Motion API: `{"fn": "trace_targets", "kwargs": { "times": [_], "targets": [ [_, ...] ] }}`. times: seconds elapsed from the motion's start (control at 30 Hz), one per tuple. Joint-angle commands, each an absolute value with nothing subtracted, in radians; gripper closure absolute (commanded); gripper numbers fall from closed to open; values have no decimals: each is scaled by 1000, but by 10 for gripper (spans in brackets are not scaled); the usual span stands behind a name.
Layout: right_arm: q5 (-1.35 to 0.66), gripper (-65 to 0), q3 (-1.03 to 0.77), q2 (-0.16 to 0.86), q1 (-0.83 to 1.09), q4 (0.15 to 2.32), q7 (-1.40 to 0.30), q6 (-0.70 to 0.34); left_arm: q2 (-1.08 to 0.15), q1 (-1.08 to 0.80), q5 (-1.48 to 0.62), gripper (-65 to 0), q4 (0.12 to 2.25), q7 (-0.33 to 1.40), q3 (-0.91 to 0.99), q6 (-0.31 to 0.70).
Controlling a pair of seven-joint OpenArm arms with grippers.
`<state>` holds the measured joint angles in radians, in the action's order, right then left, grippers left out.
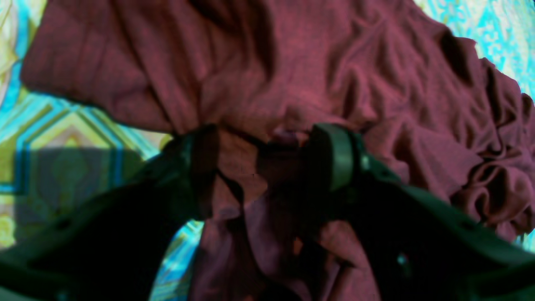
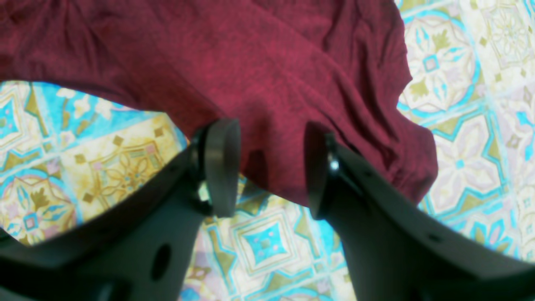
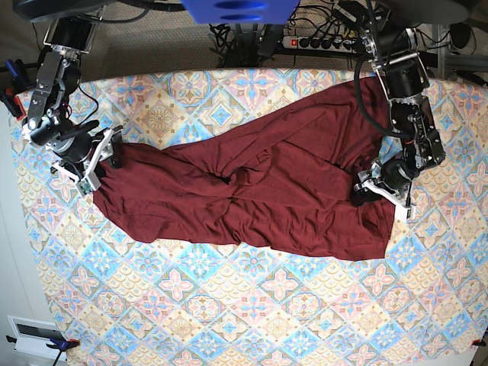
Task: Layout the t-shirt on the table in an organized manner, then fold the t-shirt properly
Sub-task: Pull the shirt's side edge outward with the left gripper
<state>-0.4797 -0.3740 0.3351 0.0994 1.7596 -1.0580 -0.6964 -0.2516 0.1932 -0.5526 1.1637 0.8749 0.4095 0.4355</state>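
The left gripper (image 1: 267, 159) stands with its jaws spread wide, and a bunched fold of the t-shirt (image 1: 292, 75) runs up between them. The cloth brushes the inner face of the finger at 9 o'clock, while the pad at 3 o'clock stands a little clear of it, so the fold looks released rather than pinched. Beyond the jaws, toward 12 o'clock, the maroon fabric fills most of that wrist view, heavily rumpled toward 3 o'clock.

The right gripper (image 2: 267, 167) is also parted, about as wide. The hem of the t-shirt (image 2: 250, 62) lies on the table well below its two pads; neither pad touches it. The fabric spreads from under the jaws toward 12 o'clock, and the patterned table (image 2: 459, 125) shows at 3, 6 and 9 o'clock.

In the base view the t-shirt (image 3: 259, 191) lies in a slanted band across the middle of the table (image 3: 229, 320), from 9 o'clock up toward 2 o'clock, wrinkled at its centre. The right gripper (image 3: 107, 156) sits at the cloth's 9 o'clock end, the left gripper (image 3: 370, 189) at its 3 o'clock edge.
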Motion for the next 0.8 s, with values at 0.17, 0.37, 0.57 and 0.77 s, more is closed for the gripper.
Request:
{"fn": "trace_targets", "kwargs": {
  "times": [0.17,0.37,0.57,0.77],
  "targets": [
    [-495,-237,-381,352,85,1779,-1041,-698,-260,208,-556,-355,1179,881,418,435],
    [-495,-237,-381,352,85,1774,-1040,-698,-266,191,-584,-355,1171,900,561,435],
    [-495,-237,-375,351,84,1770,-1043,-698,-262,194,-584,-352,1099,851,460,435],
    [-495,-237,-375,351,84,1770,-1043,-698,-268,202,-585,-167,1086,806,323,435]
  ]
}}
